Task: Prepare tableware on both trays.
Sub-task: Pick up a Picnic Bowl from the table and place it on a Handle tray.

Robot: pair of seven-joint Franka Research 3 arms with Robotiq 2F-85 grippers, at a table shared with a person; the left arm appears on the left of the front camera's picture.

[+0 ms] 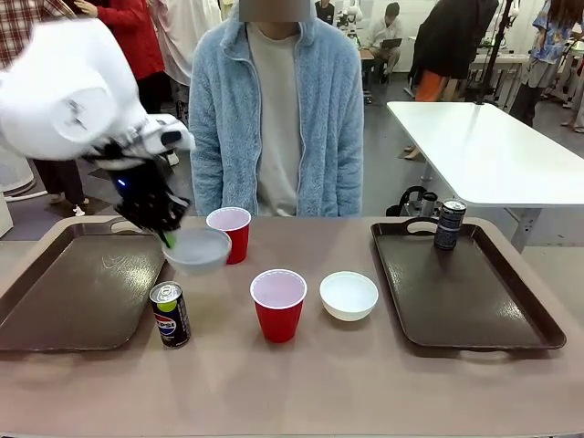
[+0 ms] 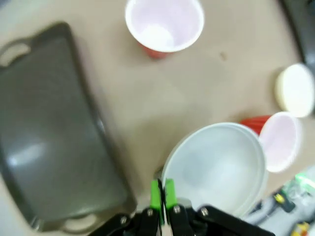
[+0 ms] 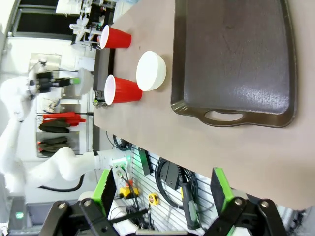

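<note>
Left gripper [image 1: 168, 237] [image 2: 162, 194] is held well above the table [image 1: 319, 383], its jaws drawn almost together and clamped on the rim of the greyish bowl [image 1: 197, 249] [image 2: 216, 167]. In the left wrist view the green pads [image 2: 156, 194] are seen pressed against that rim's edge. The bowl is held just right of the fingers and appears lifted off the tabletop, though its underside cannot be made out.

Immediately left of the gripper, the left tray [image 1: 73, 283] [image 2: 44, 132] is laid flat, its right rim running close by the fingers. Nearer the robot than the gripper, almost straight below it in the front view, the Pepsi can [image 1: 171, 315] is stood upright on the table, just outside that tray's near right corner.

Just right of the gripper, beyond the held bowl and partly covered by it in the front view, the far red cup [image 1: 230, 233] [image 2: 165, 24] [image 3: 115, 37] is stood upright. Behind it, across the table, a person [image 1: 274, 119] in a pale blue fleece is seen. Farther right of the gripper and nearer the robot, the near red cup [image 1: 278, 304] [image 2: 278, 140] [image 3: 122, 90] is set upright. The white bowl [image 1: 349, 295] [image 2: 295, 91] [image 3: 151, 71] is placed just beside it on its right, apart from it.

Well to the right of the left gripper, the right tray [image 1: 474, 301] [image 3: 236, 54] is laid flat, and the dark slim can [image 1: 449, 224] is stood upright at its far end. Off the table's near edge, by that tray's near handle, the right gripper [image 3: 162, 191] is held with its fingers spread wide and nothing between them.
</note>
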